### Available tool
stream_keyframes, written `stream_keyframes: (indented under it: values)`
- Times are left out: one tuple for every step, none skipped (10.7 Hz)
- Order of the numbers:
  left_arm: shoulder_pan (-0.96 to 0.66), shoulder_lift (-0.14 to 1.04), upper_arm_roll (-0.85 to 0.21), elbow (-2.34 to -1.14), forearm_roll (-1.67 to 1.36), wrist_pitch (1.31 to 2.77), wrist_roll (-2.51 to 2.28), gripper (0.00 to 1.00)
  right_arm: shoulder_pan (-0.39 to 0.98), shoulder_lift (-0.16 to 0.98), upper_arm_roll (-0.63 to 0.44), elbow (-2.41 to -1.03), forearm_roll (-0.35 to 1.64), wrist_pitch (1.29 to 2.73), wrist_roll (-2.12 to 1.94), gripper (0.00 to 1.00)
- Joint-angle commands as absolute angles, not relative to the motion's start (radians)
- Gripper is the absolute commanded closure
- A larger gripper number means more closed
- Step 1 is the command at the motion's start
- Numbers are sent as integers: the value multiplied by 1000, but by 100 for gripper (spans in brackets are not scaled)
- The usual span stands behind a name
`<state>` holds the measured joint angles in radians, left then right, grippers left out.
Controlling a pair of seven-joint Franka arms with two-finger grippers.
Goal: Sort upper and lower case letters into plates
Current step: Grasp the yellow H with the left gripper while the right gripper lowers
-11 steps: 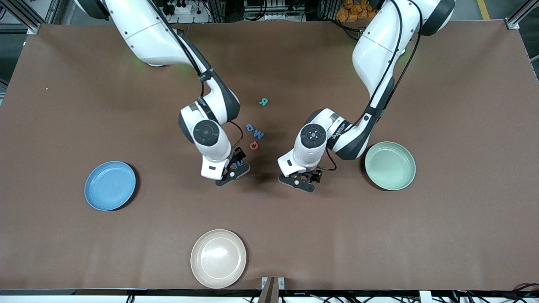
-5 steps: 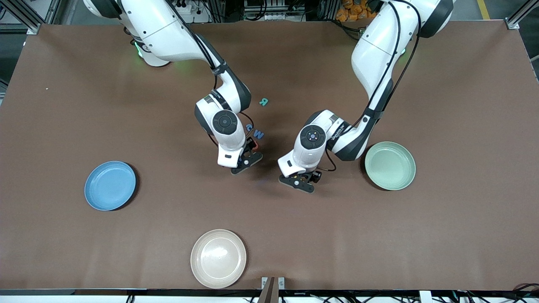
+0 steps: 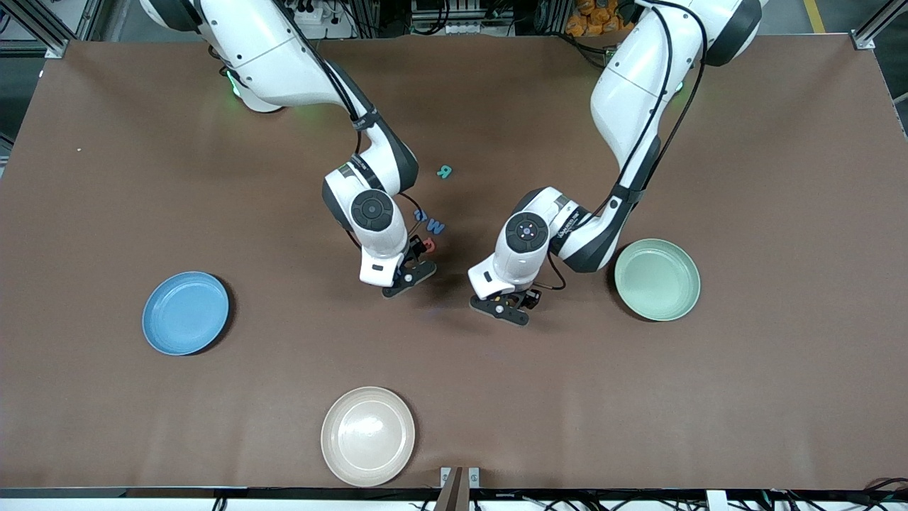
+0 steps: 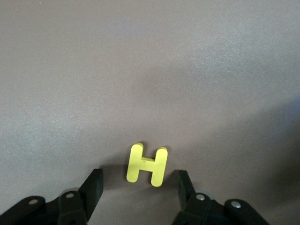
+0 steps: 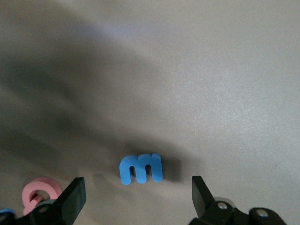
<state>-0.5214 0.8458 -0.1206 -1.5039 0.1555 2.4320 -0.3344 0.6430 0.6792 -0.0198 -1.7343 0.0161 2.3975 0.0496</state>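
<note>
Yellow H [image 4: 147,165] on bare table, seen only in left wrist view, between parted left gripper [image 4: 140,190] fingers, untouched. Blue m [image 5: 140,168] likewise between wide-open right gripper [image 5: 136,197] fingers.

Front cam sat high, facing both arm bases, whole desk [image 3: 745,397] in shot. Left wrist cam looked straight down, very close, past its own tool [image 4: 139,190] onto bare desk. Right wrist cam did likewise over its tool [image 5: 136,199]. Both patches lay mid-desk in the front cam's field.
</note>
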Motion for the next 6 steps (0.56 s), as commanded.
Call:
stream_keyframes:
  values:
    - [-534, 859, -109, -1483, 186, 2441, -356, 64, 638, 684, -12, -1749, 3, 2447, 43, 0]
    - [-532, 858, -109, -1485, 186, 2441, -356, 80, 638, 689, -12, -1749, 2, 2450, 29, 0]
    - [-531, 848, -109, -1488, 187, 2439, -356, 95, 634, 689, -12, -1749, 2, 2450, 0, 0]
    - [-519, 839, -109, -1497, 190, 2436, -356, 100, 634, 692, -12, -1749, 2, 2450, -8, 0]
    - [-503, 815, -107, -1505, 190, 2422, -356, 100, 634, 698, -12, -1749, 2, 2451, -6, 0]
    - [-464, 769, -109, -1523, 190, 2407, -347, 100, 634, 701, -12, -1749, 2, 2453, -6, 0]
